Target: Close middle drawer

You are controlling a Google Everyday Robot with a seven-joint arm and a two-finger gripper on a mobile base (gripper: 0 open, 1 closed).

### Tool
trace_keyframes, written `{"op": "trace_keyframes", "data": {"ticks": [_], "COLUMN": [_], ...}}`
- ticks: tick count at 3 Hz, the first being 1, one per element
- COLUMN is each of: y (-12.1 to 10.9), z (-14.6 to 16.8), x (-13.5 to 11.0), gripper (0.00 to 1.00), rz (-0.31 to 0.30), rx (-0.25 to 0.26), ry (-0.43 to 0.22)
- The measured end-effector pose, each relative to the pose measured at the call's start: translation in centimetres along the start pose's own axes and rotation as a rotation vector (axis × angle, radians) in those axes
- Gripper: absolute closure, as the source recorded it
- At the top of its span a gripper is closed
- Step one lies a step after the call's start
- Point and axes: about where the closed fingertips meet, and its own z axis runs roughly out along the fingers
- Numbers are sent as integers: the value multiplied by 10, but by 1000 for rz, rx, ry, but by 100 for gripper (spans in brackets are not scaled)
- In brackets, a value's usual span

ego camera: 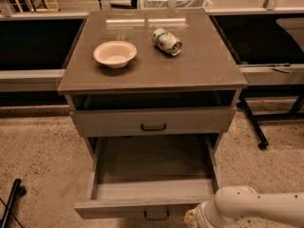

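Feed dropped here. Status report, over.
Gripper low, by middle drawer's front right corner. Drawer wide open, empty inside. Nothing blocking it.

The middle drawer (152, 165) is a wide grey wood-grain unit with a flat front panel. It is extended well out of the cabinet toward the camera. Its interior is exposed from above and holds nothing. The front panel lies level near the lower frame edge. A small dark loop handle (156, 215) sits at the panel centre. The gripper (192, 218) is at the panel's right end, just beside it; contact cannot be confirmed.
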Motion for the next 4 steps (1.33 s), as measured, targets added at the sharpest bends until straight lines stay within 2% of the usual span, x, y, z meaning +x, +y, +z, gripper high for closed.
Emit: {"op": "trace_keyframes", "data": {"ticks": [1, 3, 4], "y": [-6, -13, -32], "z": [4, 10, 13], "x": [5, 6, 12], "gripper": [0, 0, 19], "rz": [-53, -34, 7], "rx": [35, 33, 52], "ry": [77, 61, 2]}}
